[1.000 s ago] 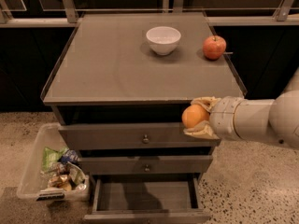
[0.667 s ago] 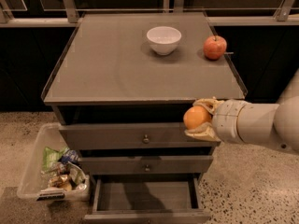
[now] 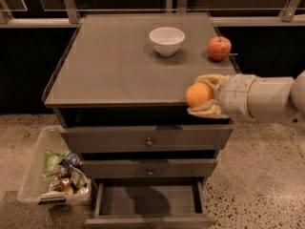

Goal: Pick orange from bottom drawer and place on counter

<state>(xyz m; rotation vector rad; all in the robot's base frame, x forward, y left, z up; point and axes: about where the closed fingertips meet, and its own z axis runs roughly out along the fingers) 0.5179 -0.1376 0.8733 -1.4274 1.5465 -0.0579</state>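
My gripper (image 3: 202, 96) comes in from the right and is shut on the orange (image 3: 198, 95), a small pale orange ball. It holds the orange in the air at the counter's front right edge, about level with the rim. The counter (image 3: 114, 66) is a broad flat grey top. The bottom drawer (image 3: 147, 202) stands pulled open below, with a bare grey floor.
A white bowl (image 3: 167, 40) and a red apple (image 3: 218, 48) stand at the back of the counter. Two shut drawers with small knobs (image 3: 149, 141) sit under the top. A clear bin of packets (image 3: 55, 175) stands on the floor at the left.
My gripper has lifted the orange a little higher, from in front of the top drawer to level with the counter's front edge.
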